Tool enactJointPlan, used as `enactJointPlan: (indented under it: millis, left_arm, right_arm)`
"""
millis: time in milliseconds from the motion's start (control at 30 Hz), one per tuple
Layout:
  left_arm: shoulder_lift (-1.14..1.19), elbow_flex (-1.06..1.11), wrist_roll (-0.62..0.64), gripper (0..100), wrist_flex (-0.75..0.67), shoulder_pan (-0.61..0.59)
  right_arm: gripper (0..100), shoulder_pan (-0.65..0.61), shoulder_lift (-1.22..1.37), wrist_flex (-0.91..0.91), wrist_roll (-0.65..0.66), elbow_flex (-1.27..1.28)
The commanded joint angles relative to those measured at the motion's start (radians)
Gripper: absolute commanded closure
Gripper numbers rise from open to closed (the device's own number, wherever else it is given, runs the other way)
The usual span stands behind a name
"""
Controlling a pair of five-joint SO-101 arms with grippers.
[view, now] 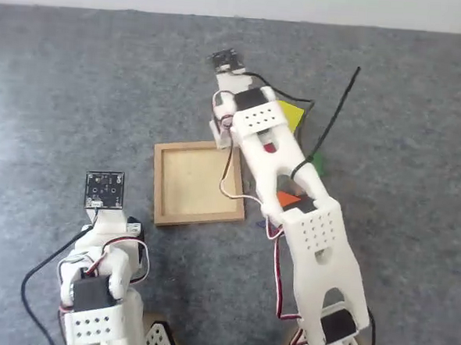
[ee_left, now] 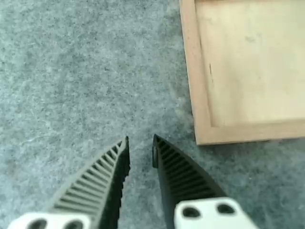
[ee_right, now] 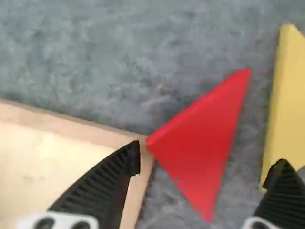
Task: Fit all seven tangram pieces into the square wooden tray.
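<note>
Right gripper (ee_right: 208, 160) sits at the far right corner of the square wooden tray (view: 195, 182). Its jaws are released and straddle the red triangle piece (ee_right: 200, 138), with one finger over the tray rim and the other beside the yellow piece (ee_right: 286, 95). The triangle lies on the grey felt mat (view: 63, 92), one corner against the tray's outer corner. I see the left gripper (ee_left: 140, 140) just off the tray's near left corner, all but clenched, holding nothing. The tray floor shows bare wood.
</note>
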Motion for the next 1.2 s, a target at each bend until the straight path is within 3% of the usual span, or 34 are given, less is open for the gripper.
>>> enactJointPlan:
  millis: [0, 133, 300, 600, 900, 1033, 1167]
  left_arm:
    - [-0.018, -0.012, 0.0, 92, 0.003, 0.002]
    - [-0.018, -0.012, 0.0, 92, 0.003, 0.002]
    - [-0.018, -0.012, 0.0, 92, 0.003, 0.002]
    - [-0.018, -0.012, 0.0, 92, 0.003, 0.002]
    - [-0.018, -0.012, 0.0, 92, 0.003, 0.002]
    - [-0.018, -0.012, 0.0, 92, 0.003, 0.002]
    - [-0.018, -0.012, 0.0, 92, 0.003, 0.002]
  right_arm:
    - [59.7, 0.025, 0.012, -0.015, -0.003, -0.021]
    - [60.9, 0.025, 0.027, -0.036, 0.046, -0.031]
    - [70.5, 0.019, 0.082, -0.027, 0.133, -0.137]
    - [66.9, 0.027, 0.217, 0.096, -0.068, -0.382]
    - [67.1, 0.056, 0.311, 0.217, -0.091, -0.516]
    - [70.7, 0.056, 0.312, 0.237, -0.068, -0.516]
    - [70.8, 0.054, 0.312, 0.288, 0.063, -0.519]
